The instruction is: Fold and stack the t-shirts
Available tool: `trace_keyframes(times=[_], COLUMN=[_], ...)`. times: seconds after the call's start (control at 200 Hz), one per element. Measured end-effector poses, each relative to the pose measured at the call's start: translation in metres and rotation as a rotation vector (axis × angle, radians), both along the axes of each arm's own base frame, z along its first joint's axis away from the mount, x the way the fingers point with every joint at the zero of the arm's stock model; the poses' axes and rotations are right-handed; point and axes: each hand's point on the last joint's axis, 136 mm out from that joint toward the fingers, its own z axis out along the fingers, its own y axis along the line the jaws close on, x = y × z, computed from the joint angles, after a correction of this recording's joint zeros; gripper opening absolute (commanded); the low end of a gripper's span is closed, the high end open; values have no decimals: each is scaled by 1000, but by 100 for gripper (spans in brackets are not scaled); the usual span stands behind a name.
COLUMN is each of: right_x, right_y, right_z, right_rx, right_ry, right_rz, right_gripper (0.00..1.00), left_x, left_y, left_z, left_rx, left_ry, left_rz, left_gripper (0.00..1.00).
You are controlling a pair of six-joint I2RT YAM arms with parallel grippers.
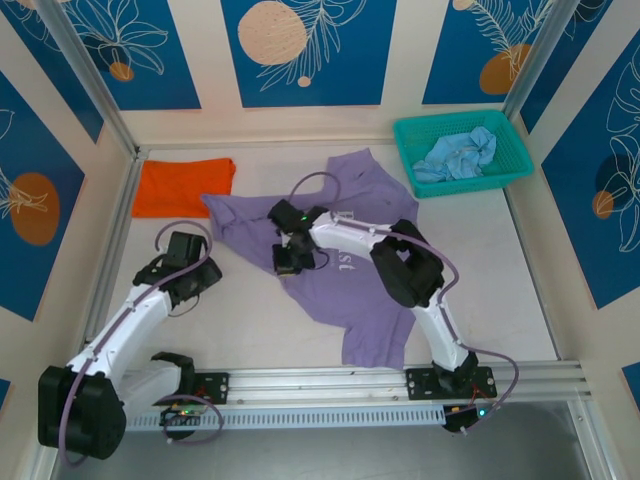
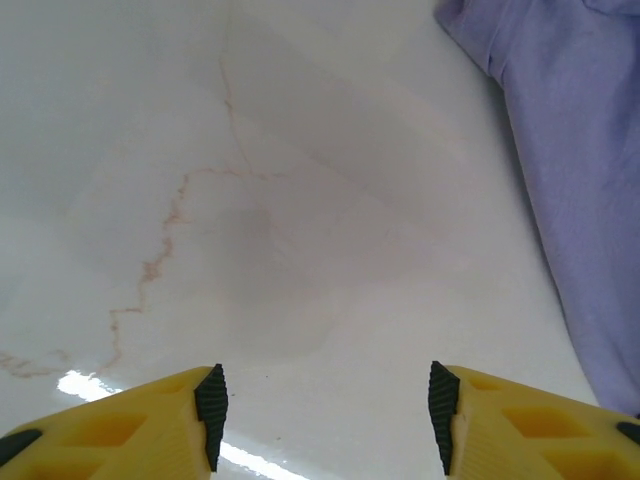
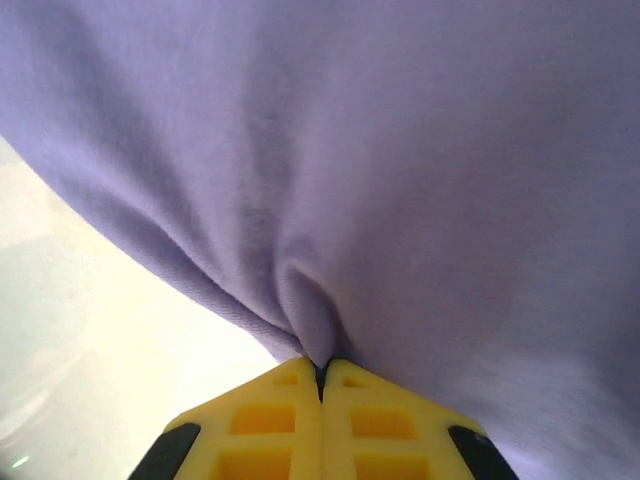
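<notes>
The lavender-purple t-shirt [image 1: 350, 280] lies spread over the middle of the table, its white lettering partly covered by the right arm. My right gripper [image 1: 290, 262] is shut on a pinched fold of the lavender-purple t-shirt [image 3: 400, 180] near its left side. My left gripper [image 1: 205, 272] hovers open over bare table left of the shirt, the purple cloth edge [image 2: 570, 150] at its right. A folded orange t-shirt [image 1: 184, 186] lies at the back left. The pale blue t-shirt [image 1: 458, 155] sits crumpled in the basket.
A teal mesh basket [image 1: 510, 135] stands at the back right corner. Panel walls close in the left, back and right sides. An aluminium rail [image 1: 330, 385] runs along the near edge by the arm bases.
</notes>
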Motion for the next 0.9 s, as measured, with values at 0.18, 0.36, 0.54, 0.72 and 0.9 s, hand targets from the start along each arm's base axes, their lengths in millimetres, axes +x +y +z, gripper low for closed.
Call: trace_keyframes(times=[0.18, 0.36, 0.54, 0.72, 0.9], right_x=[35, 55, 67, 80, 96], right_y=[-18, -32, -43, -69, -99], right_z=[24, 37, 46, 38, 22], right_rx=[247, 403, 461, 422, 363], right_ry=[122, 215, 244, 237, 227], right_rz=[-149, -218, -239, -287, -357], right_gripper=[0, 5, 12, 12, 17], left_x=[7, 22, 50, 86, 99], left_y=[-14, -34, -64, -116, -165], left_z=[-11, -14, -24, -34, -36], left_rx=[-55, -81, -124, -218, -330], left_ry=[29, 45, 84, 111, 113], left_rz=[-36, -87, -153, -241, -297], left_gripper=[50, 49, 36, 44, 53])
